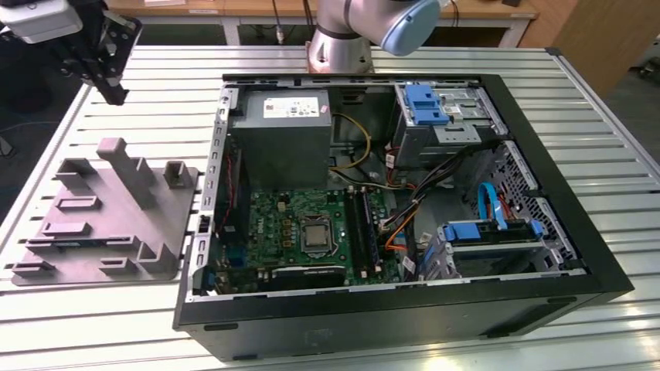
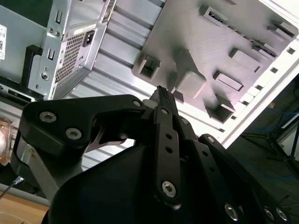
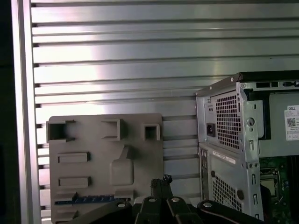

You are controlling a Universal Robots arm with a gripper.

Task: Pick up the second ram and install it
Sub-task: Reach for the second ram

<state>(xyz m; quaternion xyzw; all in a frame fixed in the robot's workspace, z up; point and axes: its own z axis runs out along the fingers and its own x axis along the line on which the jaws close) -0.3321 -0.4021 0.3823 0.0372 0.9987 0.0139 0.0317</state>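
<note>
Evidently not yet picked up: the second ram [image 3: 88, 199], standing on its long side in an edge slot of the grey holder [image 3: 103, 154], dark blue-green board face showing in the first wrist view. Holder set on the slatted tabletop [image 1: 154, 77], just beside the open computer case [image 1: 565, 209], on the exterior view's left. Judged an early stage: no pick made, no carry made, no seating in the black motherboard slots [image 1: 363, 224] inside the case. Occupancy of those slots by another stick: cannot tell from the exterior view.

Closed, tips together, gripping nothing: the tool [image 3: 161, 181]. No contact with ram or holder. Hangs high over the tabletop beyond the holder's far end in the exterior view, well apart from the case interior. Points downward, tips lined toward the holder's raised blocks in both wrist views. Arm base [image 1: 341, 46] planted on the tabletop behind the case; wrist reaching out to the exterior view's left, above holder height.
</note>
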